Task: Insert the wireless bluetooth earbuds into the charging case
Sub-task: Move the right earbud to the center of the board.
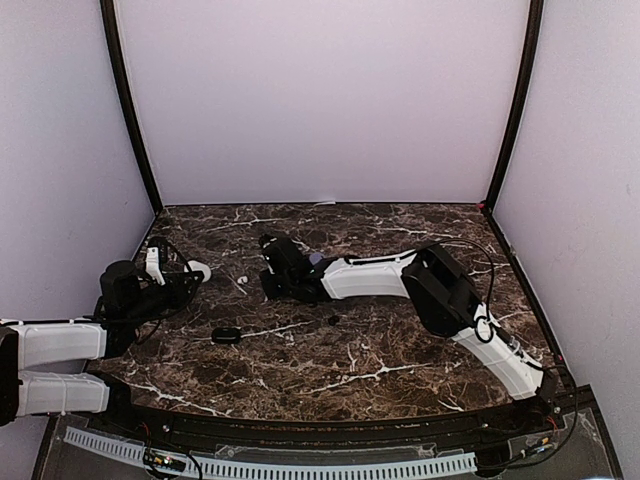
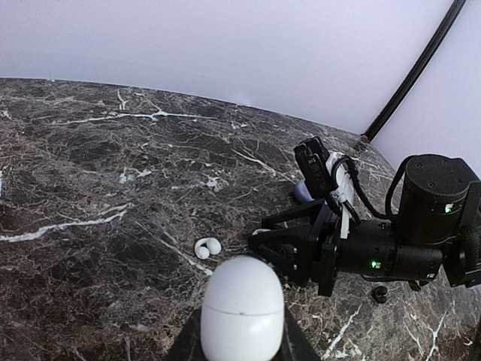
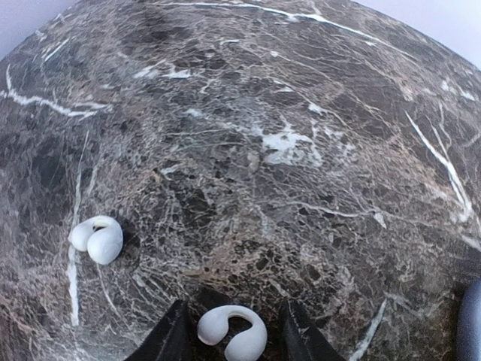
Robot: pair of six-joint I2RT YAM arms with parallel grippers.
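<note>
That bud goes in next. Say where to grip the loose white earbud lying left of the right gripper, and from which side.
Probably from straight above: the earbud lies flat on the table, two rounded lobes joined by a short bridge. Close the right gripper across the larger lobe, where the sides look widest; the bridge seems too thin.

Polished, glossy dark brown marble-look counter (image 3: 301, 113) with white veins; smooth satin white egg-shaped plastic case (image 2: 242, 304); glossy, smooth white curved plastic earbuds (image 3: 229, 331).
</note>
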